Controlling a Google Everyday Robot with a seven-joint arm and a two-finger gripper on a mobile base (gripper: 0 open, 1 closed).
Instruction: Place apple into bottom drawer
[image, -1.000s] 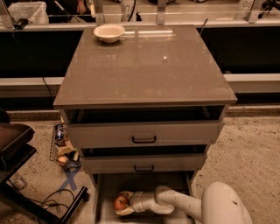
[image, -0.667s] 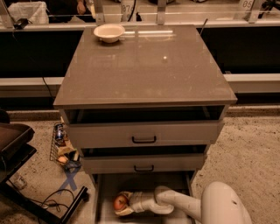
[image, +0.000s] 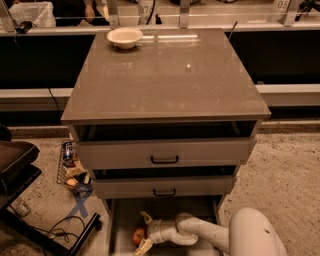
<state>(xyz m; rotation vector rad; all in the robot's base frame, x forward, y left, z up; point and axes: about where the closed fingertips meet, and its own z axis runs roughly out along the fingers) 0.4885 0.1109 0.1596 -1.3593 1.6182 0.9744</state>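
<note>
Camera view: looking down from above and in front at a grey cabinet (image: 165, 75) with a glossy, brownish top. At the far left corner of that top, a white bowl (image: 125, 37), well apart from everything else. Below the top, two drawer fronts with black handles, the upper drawer (image: 164, 159) and the middle drawer (image: 164, 192), both pulled out slightly. On the speckled floor to the left, a small wire basket of clutter (image: 71, 170).

At the very bottom of the frame, the bottom drawer (image: 121, 226), pulled well out, with a pale floor and low side walls. Inside it, toward the left, the apple (image: 137, 237), small and red-orange, apparently resting on the drawer floor. Reaching in from the lower right, a white arm (image: 210, 234) ending in the gripper (image: 143, 232), low inside the drawer. Fingers spread wide, one (image: 146, 217) on the far side of the apple and one (image: 142, 247) on the near side, with the fruit between them and no visible squeeze on it. Actual contact between pads and fruit impossible to tell.

Judging from this: apple already in the right compartment, release apparently made, withdrawal the step in hand. To do it well:
- Keep the fingers spread.
- Back out along the arm's own line toward the lower right, with no sideways sweep, given a round apple's readiness to roll at a light nudge.
- Mind the middle drawer front behind the wrist, with the risk of a knock against it if raised too soon.
- Pull clear of that drawer front first, then lift.
</note>
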